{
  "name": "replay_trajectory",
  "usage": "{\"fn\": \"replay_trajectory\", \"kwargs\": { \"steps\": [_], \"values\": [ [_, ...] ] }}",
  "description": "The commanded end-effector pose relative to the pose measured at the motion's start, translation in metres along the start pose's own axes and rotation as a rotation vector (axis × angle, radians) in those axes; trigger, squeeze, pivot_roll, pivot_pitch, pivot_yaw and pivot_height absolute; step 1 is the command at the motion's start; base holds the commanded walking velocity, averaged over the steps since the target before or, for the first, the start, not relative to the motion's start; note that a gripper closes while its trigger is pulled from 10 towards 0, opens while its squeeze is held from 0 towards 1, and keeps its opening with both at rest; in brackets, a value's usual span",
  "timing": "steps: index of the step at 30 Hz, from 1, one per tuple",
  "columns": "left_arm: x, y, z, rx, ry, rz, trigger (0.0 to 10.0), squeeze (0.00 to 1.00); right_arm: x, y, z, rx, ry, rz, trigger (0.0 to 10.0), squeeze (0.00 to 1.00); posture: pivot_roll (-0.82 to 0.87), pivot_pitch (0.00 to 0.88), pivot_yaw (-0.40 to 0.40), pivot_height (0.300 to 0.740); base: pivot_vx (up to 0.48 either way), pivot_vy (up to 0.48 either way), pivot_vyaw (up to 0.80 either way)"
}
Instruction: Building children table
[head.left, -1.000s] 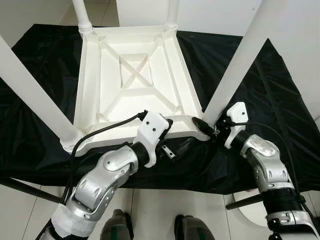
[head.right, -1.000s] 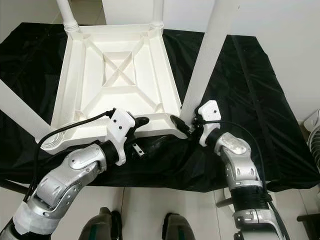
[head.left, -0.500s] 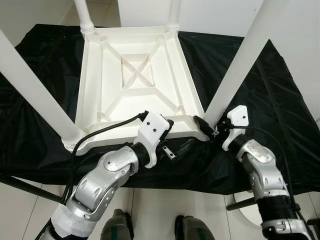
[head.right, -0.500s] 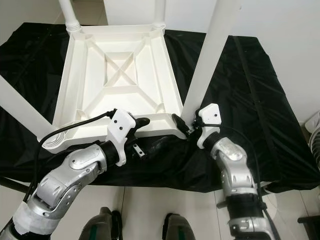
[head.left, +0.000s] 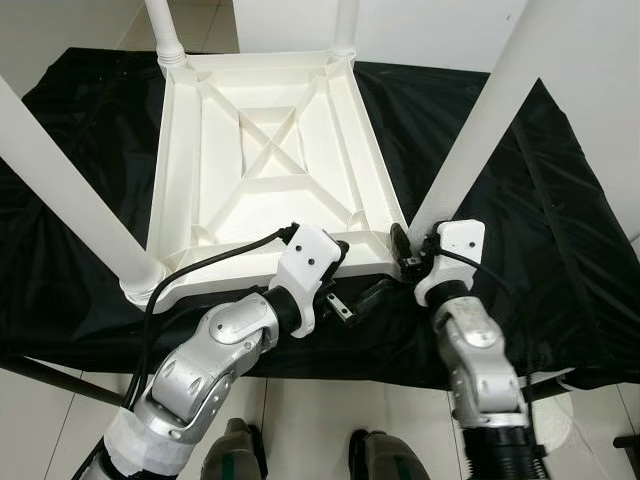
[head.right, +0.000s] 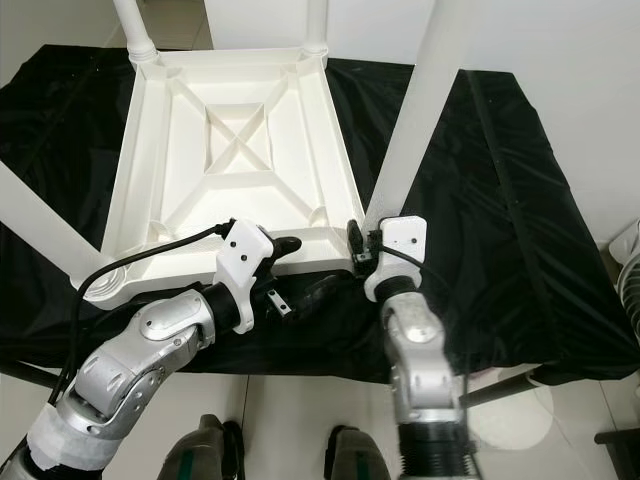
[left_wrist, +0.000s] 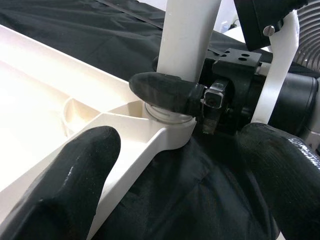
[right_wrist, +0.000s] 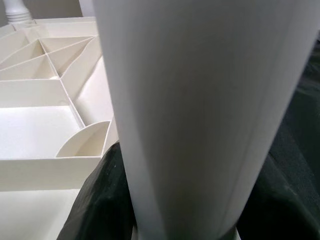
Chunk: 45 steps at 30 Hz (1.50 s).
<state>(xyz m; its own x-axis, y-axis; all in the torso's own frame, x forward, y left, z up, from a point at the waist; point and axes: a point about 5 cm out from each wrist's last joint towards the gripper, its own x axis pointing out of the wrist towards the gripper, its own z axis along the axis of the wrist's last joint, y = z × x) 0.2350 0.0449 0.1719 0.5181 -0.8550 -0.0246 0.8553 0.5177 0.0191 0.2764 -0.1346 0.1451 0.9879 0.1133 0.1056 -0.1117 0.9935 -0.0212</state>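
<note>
A white tabletop (head.left: 270, 170) is lying upside down on a black cloth (head.left: 560, 230) that is covering the surface, its ribbed underside facing up. Four white legs are standing up from its corners: the near left leg (head.left: 70, 190) is leaning out toward the left, and two far legs are rising at the far corners.

The left gripper (head.left: 350, 295) is reaching in at the tabletop's near edge. Its fingers (left_wrist: 75, 185) are spreading wide, one above the rim and one below over the cloth, straddling the edge without closing on it.

Further right, the near right leg (head.left: 480, 130) is sitting in the socket at the near right corner. The right gripper (head.left: 405, 258) is working at the foot of this leg. In the left wrist view one of its black fingers (left_wrist: 165, 90) is pressing against the leg just above the socket; in the right wrist view the leg (right_wrist: 200, 115) is standing between the fingers, so they are closing round it.
</note>
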Motion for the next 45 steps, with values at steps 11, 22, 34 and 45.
{"fn": "replay_trajectory", "kwargs": {
  "steps": [11, 22, 34, 45],
  "values": [
    [0.000, 0.001, 0.000, 0.012, 0.014, -0.050, 10.0, 0.00, 0.006, -0.017, 0.011, 0.019, -0.026, 0.074, 10.0, 1.00, -0.07, 0.120, 0.035, 0.740, 0.000, 0.000, 0.00],
    [-0.001, 0.002, 0.001, 0.014, 0.015, -0.048, 10.0, 0.00, 0.006, -0.024, 0.016, -0.110, -0.012, 0.493, 10.0, 0.00, -0.05, 0.117, 0.041, 0.740, 0.000, 0.000, 0.00],
    [-0.001, 0.002, 0.002, 0.014, 0.014, -0.048, 10.0, 0.00, 0.020, -0.026, -0.002, -0.149, 0.058, 0.699, 10.0, 0.00, -0.05, 0.114, 0.055, 0.740, 0.000, 0.000, 0.00],
    [-0.002, 0.003, 0.004, 0.018, 0.016, -0.055, 10.0, 0.00, 0.025, -0.034, -0.014, -0.116, 0.093, 0.734, 0.0, 0.00, -0.04, 0.118, 0.061, 0.740, 0.000, 0.000, 0.00]
  ]
}}
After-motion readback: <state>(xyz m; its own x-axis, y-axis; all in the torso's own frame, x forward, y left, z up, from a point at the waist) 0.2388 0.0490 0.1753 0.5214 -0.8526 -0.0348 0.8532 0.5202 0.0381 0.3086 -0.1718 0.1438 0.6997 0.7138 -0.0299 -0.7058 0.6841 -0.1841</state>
